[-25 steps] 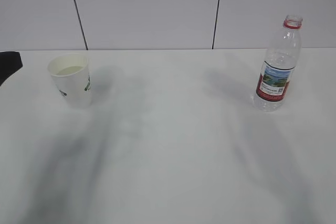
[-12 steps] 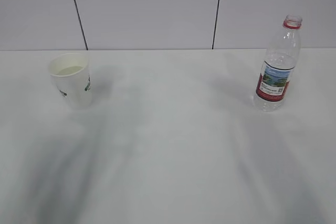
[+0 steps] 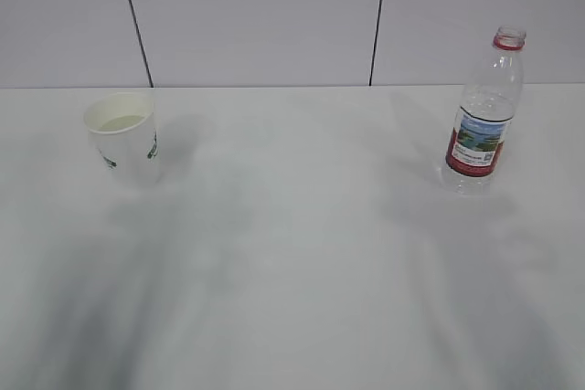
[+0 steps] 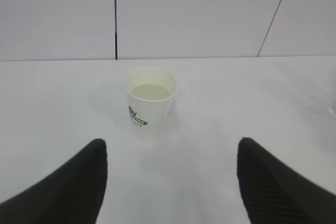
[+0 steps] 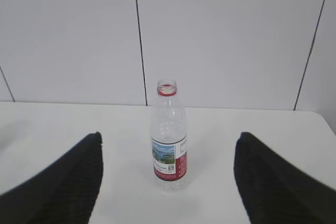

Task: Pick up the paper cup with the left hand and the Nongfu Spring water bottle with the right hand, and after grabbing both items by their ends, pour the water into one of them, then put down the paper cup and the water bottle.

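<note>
The white table point(image 3: 292, 253) fills most of the exterior view, its near edge cut off by the frame, and no arm shows there; only soft grey shadows lie on it. The bottle point(image 3: 484, 111) stands upright on the table at the far right, well apart from the cup, capless with a red neck ring; it looks nearly empty, though any water left inside is hard to make out. The cup point(image 3: 123, 137) stands upright at the far left, its logo too small to read; pale water point(image 4: 151, 91) shows inside. The left gripper point(image 4: 168, 182) gapes wide, holding nothing, short of the cup; only its dark fingertips point(image 4: 79, 182) show. The right gripper point(image 5: 168, 182) likewise stands wide and empty, short of the bottle.
</note>
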`<act>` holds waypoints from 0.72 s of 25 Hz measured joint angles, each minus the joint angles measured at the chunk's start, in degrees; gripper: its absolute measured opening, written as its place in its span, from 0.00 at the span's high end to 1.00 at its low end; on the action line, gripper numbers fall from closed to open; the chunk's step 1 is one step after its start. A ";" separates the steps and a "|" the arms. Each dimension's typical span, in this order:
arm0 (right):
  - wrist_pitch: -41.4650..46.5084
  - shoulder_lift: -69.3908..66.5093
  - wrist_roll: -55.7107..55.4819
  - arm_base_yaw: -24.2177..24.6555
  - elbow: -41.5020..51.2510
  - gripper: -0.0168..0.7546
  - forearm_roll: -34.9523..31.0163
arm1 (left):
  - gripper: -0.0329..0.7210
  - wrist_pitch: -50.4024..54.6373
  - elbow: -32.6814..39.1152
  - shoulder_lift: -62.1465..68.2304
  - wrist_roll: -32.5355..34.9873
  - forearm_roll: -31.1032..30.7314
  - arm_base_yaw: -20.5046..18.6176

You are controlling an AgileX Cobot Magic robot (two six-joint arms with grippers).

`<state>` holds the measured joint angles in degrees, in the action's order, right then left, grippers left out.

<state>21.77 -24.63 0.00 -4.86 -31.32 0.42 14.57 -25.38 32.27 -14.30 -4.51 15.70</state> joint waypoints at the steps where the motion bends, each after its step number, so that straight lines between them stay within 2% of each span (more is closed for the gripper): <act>1: 1.61 1.20 0.00 0.00 0.00 0.22 0.00 | 0.20 1.31 0.00 -0.64 0.00 0.04 0.00; 12: 13.87 13.56 0.00 0.00 0.00 0.22 0.00 | 0.20 13.99 0.09 -13.60 0.00 0.71 0.00; 18: 22.01 16.69 0.00 0.00 -0.62 0.22 0.00 | 0.20 18.61 -0.18 -19.86 0.00 6.04 0.00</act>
<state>43.78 -7.95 0.00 -4.86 -31.93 0.42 33.18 -25.57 12.41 -14.30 1.53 15.70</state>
